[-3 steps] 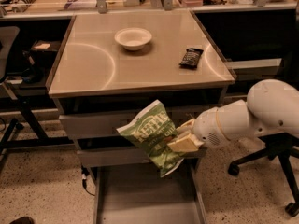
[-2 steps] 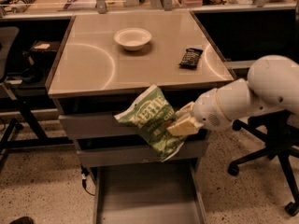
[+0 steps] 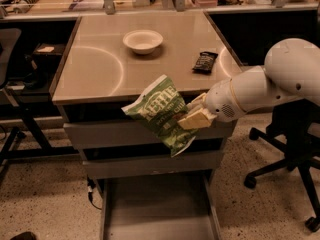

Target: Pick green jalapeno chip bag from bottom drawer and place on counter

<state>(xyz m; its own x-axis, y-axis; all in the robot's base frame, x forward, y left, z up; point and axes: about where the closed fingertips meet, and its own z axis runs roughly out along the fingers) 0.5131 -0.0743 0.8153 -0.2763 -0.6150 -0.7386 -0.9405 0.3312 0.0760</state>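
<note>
The green jalapeno chip bag (image 3: 161, 114) hangs in the air in front of the cabinet's upper drawers, its top at the height of the counter's front edge. My gripper (image 3: 192, 115) is shut on the bag's right side, its pale fingers (image 3: 196, 119) pinching it. The white arm reaches in from the right. The bottom drawer (image 3: 159, 209) is pulled open below, its grey floor bare. The counter (image 3: 100, 64) is the beige glossy top just behind the bag.
A white bowl (image 3: 143, 40) and a small dark packet (image 3: 205, 62) lie on the counter. A black office chair (image 3: 290, 149) stands to the right, under the arm. Desks and cables are at the left and back.
My gripper has lifted the green bag upward, from level with the middle drawers to the counter's front edge. The arm has risen with it.
</note>
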